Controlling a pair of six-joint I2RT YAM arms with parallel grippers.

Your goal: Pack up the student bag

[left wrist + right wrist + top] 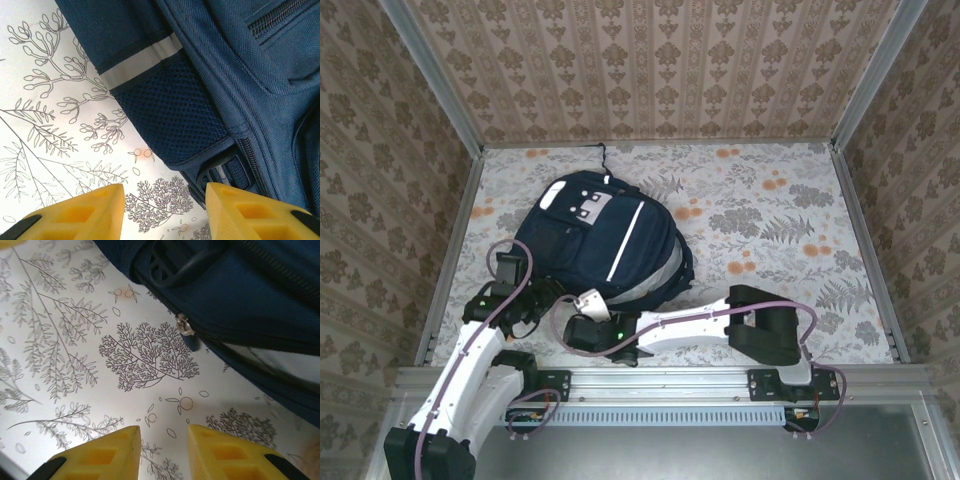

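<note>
The student bag [595, 235] is a navy backpack with white reflective stripes, lying flat left of the table's centre. My left gripper [538, 297] sits at its near-left corner and my right gripper [588, 303] at its near edge. In the left wrist view the left gripper [165, 212] is open over bare cloth, close to the bag's mesh side pocket [170, 110] and a strap buckle [220, 172]. In the right wrist view the right gripper [164, 452] is open and holds nothing. A metal zipper pull [185, 326] on the bag [240, 290] lies ahead of it, with grey lining [285, 360] showing.
A floral tablecloth [770, 220] covers the table, walled by patterned panels with metal rails [860, 240] at the sides. The right arm's elbow [765, 325] rests near the front right.
</note>
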